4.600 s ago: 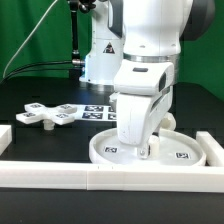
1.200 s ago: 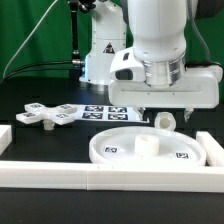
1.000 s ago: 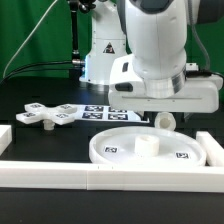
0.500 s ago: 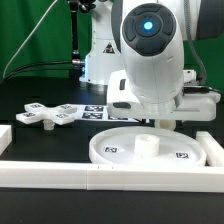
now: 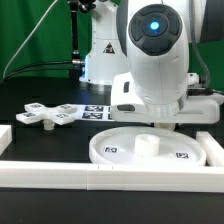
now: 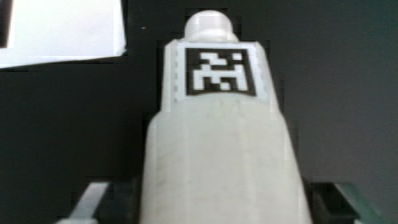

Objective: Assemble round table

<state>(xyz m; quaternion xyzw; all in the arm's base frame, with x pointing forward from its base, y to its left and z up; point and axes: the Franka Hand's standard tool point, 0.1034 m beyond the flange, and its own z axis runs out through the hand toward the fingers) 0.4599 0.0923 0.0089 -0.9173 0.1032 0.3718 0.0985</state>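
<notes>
White disc (image 5: 125, 140), white cross-shaped base piece (image 5: 48, 115), white leg (image 6: 217, 150), all with black-and-white square tags; black table (image 5: 40, 140); green backdrop (image 5: 35, 30).

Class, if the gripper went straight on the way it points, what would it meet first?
The gripper would probably meet the leg between its fingers in the wrist view; depth is unclear.

Bright even light; faint shadows; wrist view blurred, leg (image 6: 214, 150) soft.

The disc (image 5: 125, 148) lies on the tabletop (image 5: 40, 140) before the marker board (image 5: 100, 110); the cross-shaped base (image 5: 45, 115) lies to the exterior view's left.
</notes>
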